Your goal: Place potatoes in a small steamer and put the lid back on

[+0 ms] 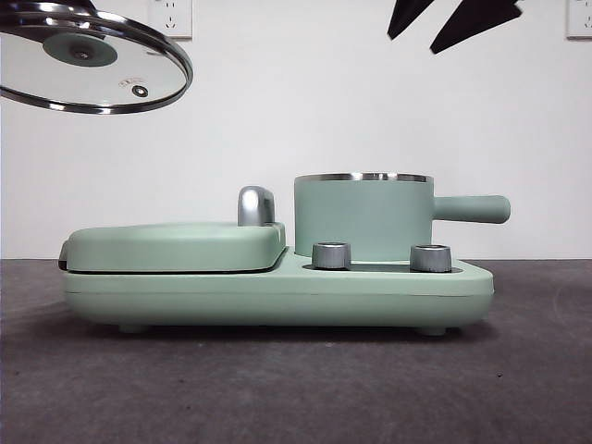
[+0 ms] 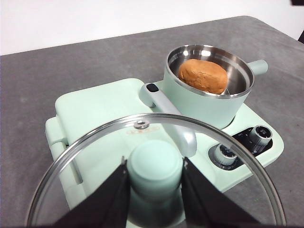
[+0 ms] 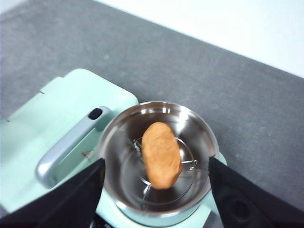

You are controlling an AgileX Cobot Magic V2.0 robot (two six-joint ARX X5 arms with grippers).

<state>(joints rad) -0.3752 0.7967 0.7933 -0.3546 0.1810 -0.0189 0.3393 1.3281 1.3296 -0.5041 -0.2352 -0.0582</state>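
The clear glass lid point(image 1: 92, 60) hangs tilted at the upper left of the front view, well off to the side of the small steamer point(image 1: 361, 217). My left gripper point(image 2: 154, 162) is shut on the mint-green knob of the lid point(image 2: 142, 124). The steamer point(image 2: 199, 107) is uncovered, and the orange-brown potato point(image 2: 203, 75) lies inside on a wire rack. My right gripper point(image 3: 156, 160) is open high above and to the right of the steamer's middle, its jaws well clear of the potato point(image 3: 161, 154) and holding nothing. In the front view the right gripper point(image 1: 413, 42) shows only as black tips.
The steamer stands on a mint-green base point(image 1: 277, 291) beside a flat closed griddle cover point(image 1: 176, 245) with a steel handle point(image 1: 254, 205). Two steel knobs point(image 1: 331, 255) face front. The steamer's side handle point(image 1: 472, 209) sticks out to the right. Dark grey table point(image 1: 296, 388) all around.
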